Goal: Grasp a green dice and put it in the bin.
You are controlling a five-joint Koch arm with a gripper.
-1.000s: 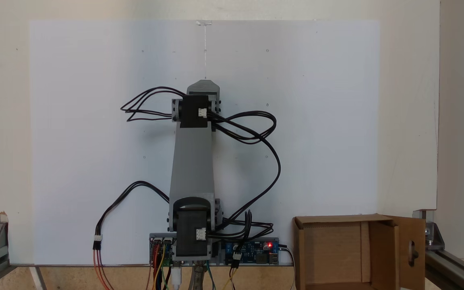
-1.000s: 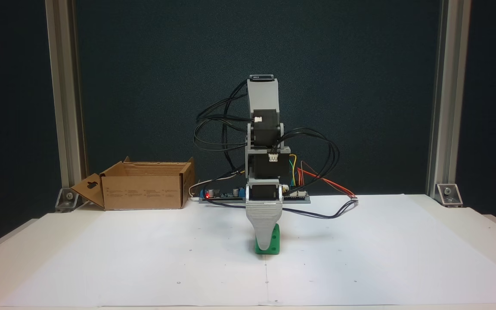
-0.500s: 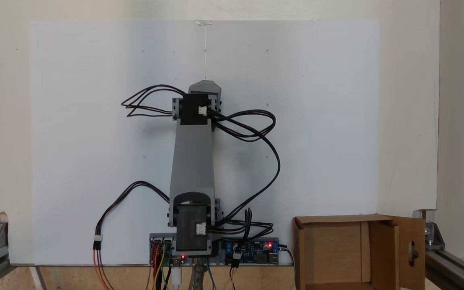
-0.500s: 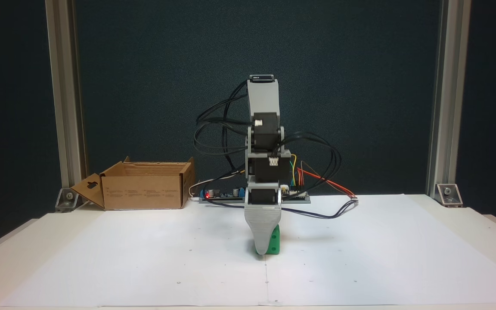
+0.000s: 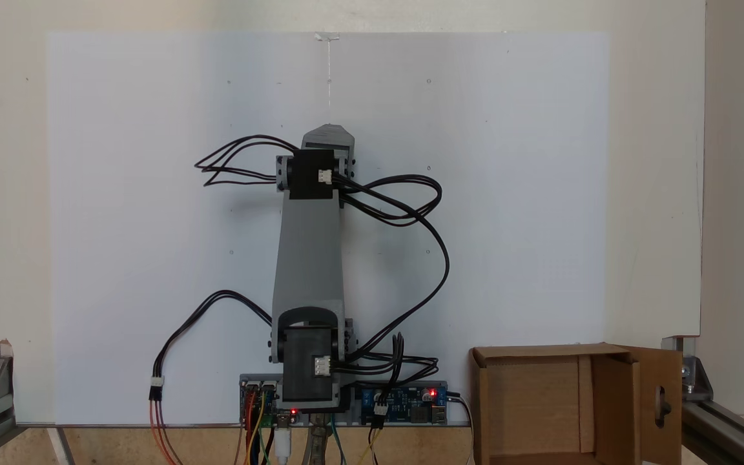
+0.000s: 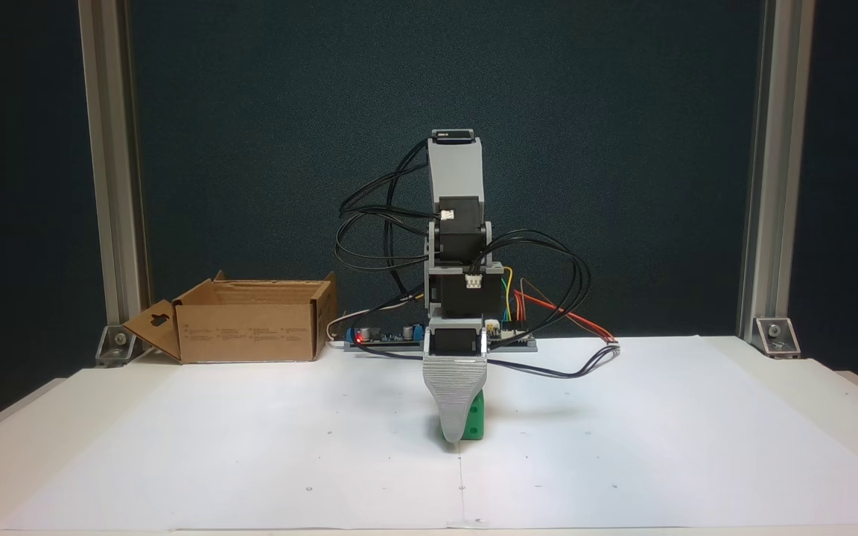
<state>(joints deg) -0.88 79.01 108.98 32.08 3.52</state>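
Green dice (image 6: 477,420) showing bright green. Bin (image 6: 250,321) showing brown corrugated cardboard with faint, unreadable print. Arm link (image 5: 308,252) showing grey; servos (image 6: 466,289) black. Paper sheet (image 6: 250,439) showing white. Backdrop (image 6: 623,149) appearing dark blue-green, possibly black.

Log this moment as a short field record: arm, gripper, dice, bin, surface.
arm: stretched out from its base over the white sheet, gripper end pointing down
gripper: tip at the table, one gray jaw in front of the dice; open or shut cannot be told
green dice: on the sheet, partly hidden behind the jaw
bin: open cardboard box beside the base, flap with slot cutout folded outward
surface: white paper sheet on the table
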